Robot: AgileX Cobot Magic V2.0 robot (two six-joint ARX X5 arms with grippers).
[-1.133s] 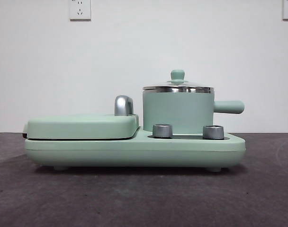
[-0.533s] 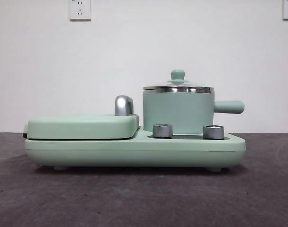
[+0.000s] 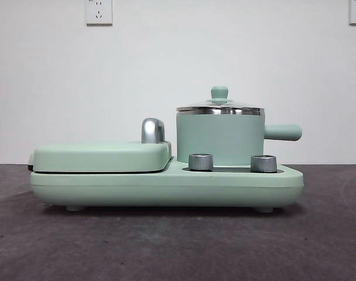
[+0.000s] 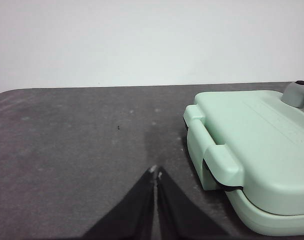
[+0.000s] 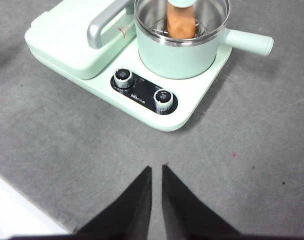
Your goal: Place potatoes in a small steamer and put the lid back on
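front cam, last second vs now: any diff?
Nothing visibly changed. The lid sits on the small steamer as before, with the potato visible inside through the glass. The griddle is closed, and no arm appears in the front view. The left gripper and right gripper hang over the table, away from the appliance.

Light is even and soft in all three views, bright on the white wall (image 3: pixel 178 76), with only a thin dark shadow under the cooker base (image 3: pixel 166 187) in the front view. Small highlights glint on the steel lid (image 3: pixel 220 109) rim and chrome handle (image 3: pixel 153 130). The left wrist view looks slightly soft and hazy, while the right wrist view is sharper, its black jaws plain silhouettes.
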